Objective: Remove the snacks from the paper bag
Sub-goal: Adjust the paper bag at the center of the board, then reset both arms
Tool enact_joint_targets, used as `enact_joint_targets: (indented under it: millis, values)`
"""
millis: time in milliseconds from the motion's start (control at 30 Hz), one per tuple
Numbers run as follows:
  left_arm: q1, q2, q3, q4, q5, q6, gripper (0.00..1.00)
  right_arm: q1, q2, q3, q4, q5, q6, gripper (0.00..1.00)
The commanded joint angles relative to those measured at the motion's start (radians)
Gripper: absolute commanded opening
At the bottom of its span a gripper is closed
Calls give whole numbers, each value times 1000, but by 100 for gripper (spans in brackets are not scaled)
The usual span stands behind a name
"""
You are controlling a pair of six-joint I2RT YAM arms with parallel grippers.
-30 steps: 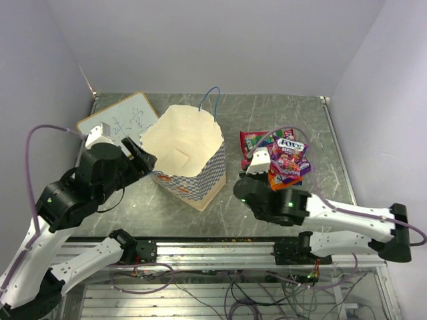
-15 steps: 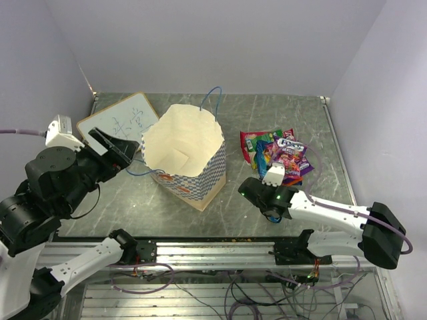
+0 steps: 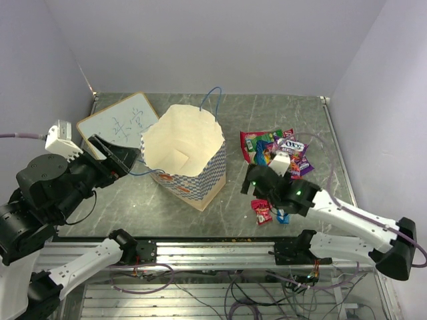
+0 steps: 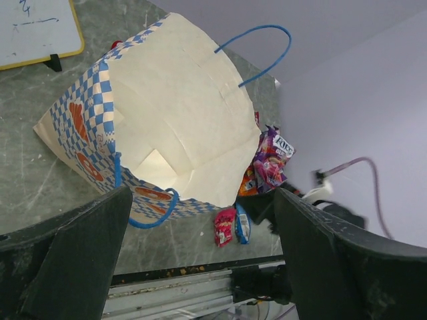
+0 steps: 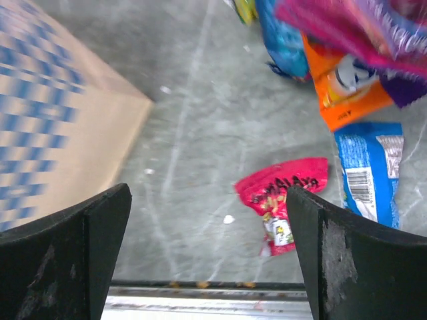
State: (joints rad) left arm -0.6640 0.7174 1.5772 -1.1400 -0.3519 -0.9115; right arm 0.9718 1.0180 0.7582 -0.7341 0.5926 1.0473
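The bag (image 3: 183,157) stands open mid-table, mouth up. The snacks (image 3: 279,145) lie heaped on the table (image 3: 300,113) at the bag's 3 o'clock. A red packet (image 5: 280,193) and a blue packet (image 5: 367,170) lie at the heap's 6 o'clock. The right gripper (image 5: 208,200) hovers over them, jaws spread and empty. The left gripper (image 4: 200,200), at the bag's 9 o'clock, is also spread wide and holds nothing.

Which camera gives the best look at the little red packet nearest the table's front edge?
The right wrist view: the red packet appears large and uncovered, its print showing. The top external view shows the packet small, from high above. The left wrist view shows it tiny, below the paper bag.
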Motion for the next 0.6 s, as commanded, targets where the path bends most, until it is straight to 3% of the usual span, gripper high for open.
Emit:
enact_joint_targets:
  millis: [0, 133, 300, 433, 567]
  values:
    - [3, 32, 44, 19, 50, 80, 99, -2, -12, 263, -239, 21, -60, 100]
    - [3, 89, 116, 15, 79, 153, 99, -2, 10, 534, -454, 94, -70, 100]
    - [3, 172, 291, 32, 96, 186, 98, -2, 11, 919, -558, 117, -221, 100]
    - [3, 192, 375, 89, 117, 177, 96, -3, -51, 1105, -404, 126, -364, 100]
    - [3, 169, 368, 151, 126, 173, 96, -4, -132, 1097, -201, 123, -417, 100]
